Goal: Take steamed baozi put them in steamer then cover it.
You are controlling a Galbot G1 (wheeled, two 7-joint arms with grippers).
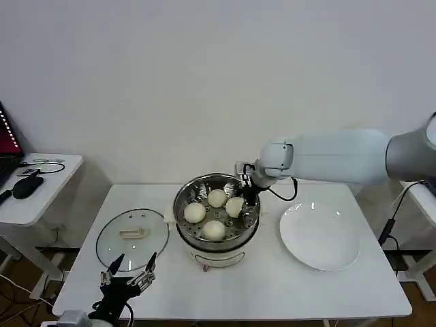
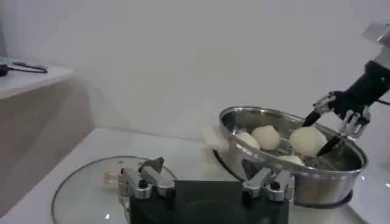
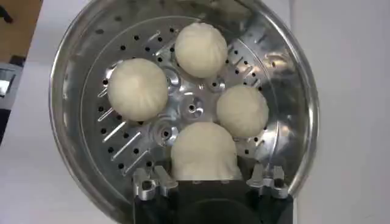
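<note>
Baozi [image 3: 203, 152] in steamer [image 3: 79, 73], under right gripper [image 3: 209, 181]

The steamer [image 3: 183, 109] rim is cut off; one baozi [image 3: 204, 152] seems partly hidden.

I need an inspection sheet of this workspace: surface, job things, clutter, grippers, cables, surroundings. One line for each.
Surface: white table, carrying the steamer, the cover and a plate.
Job's things: three steamed baozi lie on the perforated tray of the steamer, a fourth is held by the right gripper; the cover lies flat on the table at the robot's left, not yet on.
Clutter: empty white plate at the steamer's right.
Grippers: right gripper closed on one bun, inside the steamer's right side; left gripper open, near the cover's front edge.
Cables: black cable hanging at the table's right end.
Surroundings: plain white wall; side desk with dark items at far left.
</note>
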